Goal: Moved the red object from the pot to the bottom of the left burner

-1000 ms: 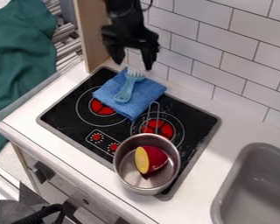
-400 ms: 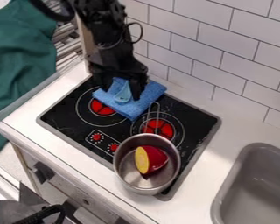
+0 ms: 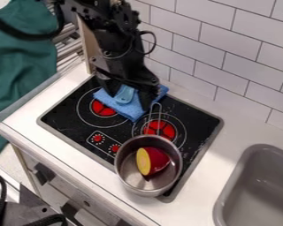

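Lifting the red object (image 3: 158, 160) well calls for a raised crossing first. It sits inside the metal pot (image 3: 125, 178), its yellow face turned sideways. The gripper (image 3: 129, 99) is over the blue cloth (image 3: 132, 109), its jaws apart, with a light blue handle (image 3: 124, 94) between them; whether they touch it cannot be determined. Recommended: rise straight up so that neither cloth nor handle is dragged, pass above the wire handle (image 3: 155, 115) at the rear of the pot, then descend steeply inside the rim. The object's rounded skin may slip, so a grip low across its sides is advised, with clearance from the pot wall. After lifting over the rim, set it down gently at the near side of the left burner (image 3: 102, 108). The cloth lies partly beside that burner and should be avoided. The knobs (image 3: 97, 138) lie between pot and target; the sink (image 3: 268, 190) is well clear of the route.
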You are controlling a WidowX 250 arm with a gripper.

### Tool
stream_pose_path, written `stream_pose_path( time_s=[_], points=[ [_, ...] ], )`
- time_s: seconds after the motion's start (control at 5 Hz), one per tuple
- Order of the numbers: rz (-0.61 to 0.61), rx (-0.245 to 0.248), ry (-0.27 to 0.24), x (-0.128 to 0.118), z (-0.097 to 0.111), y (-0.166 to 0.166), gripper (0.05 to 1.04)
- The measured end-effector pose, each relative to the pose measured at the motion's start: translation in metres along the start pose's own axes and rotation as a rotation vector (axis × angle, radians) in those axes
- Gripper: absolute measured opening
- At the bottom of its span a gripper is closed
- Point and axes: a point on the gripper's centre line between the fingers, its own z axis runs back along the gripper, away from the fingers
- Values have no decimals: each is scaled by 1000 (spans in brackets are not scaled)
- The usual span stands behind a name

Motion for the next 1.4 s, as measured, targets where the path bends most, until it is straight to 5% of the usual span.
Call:
stream_pose_path(
  time_s=[0.2, 0.6, 1.4],
  points=[
    [-4, -36, -21, -14, 9, -11, 1005],
    [-3, -147, 100, -40, -28, -22, 1005],
    [-38, -143, 192, -46, -54, -27, 1004]
  ],
)
